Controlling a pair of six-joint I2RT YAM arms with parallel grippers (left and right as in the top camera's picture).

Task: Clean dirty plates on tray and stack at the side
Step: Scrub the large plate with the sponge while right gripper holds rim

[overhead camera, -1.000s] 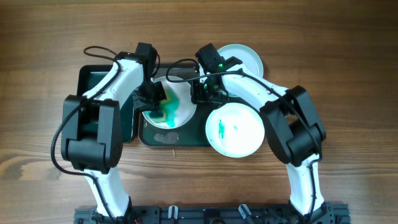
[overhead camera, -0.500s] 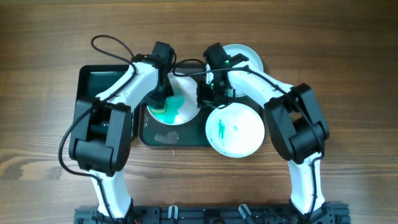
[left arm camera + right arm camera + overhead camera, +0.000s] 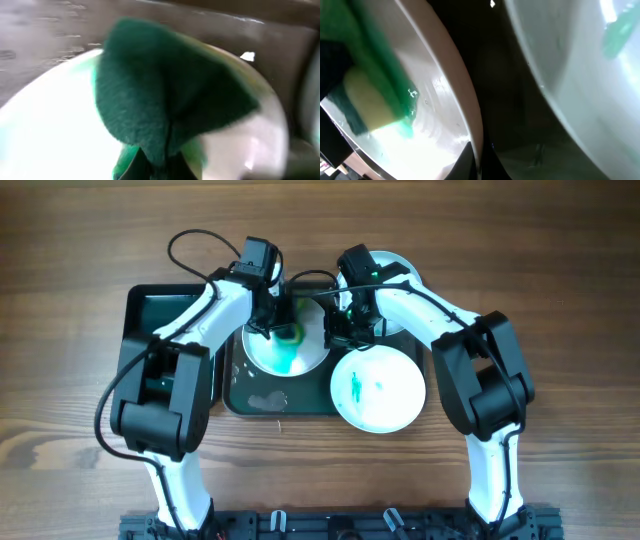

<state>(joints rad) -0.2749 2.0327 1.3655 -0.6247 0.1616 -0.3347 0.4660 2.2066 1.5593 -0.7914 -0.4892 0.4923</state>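
Three white plates show from overhead. One plate (image 3: 275, 358), smeared teal-green, lies on the dark tray (image 3: 245, 400). My left gripper (image 3: 278, 320) is shut on a green and yellow sponge (image 3: 289, 333) pressed on that plate; in the left wrist view the sponge (image 3: 170, 95) fills the frame over the plate (image 3: 45, 130). My right gripper (image 3: 335, 328) is shut on the plate's right rim (image 3: 465, 100). A second plate (image 3: 378, 388) with teal marks lies at the tray's front right. A third plate (image 3: 400, 270) lies behind my right arm, mostly hidden.
A smaller black pan (image 3: 150, 320) sits left of the tray, partly under my left arm. A pale wet patch (image 3: 265, 400) marks the tray's front. Wooden table (image 3: 560, 300) lies all around.
My left gripper with the sponge has moved right and back across the smeared plate. The plate has shifted slightly toward the back right, held by my right gripper.
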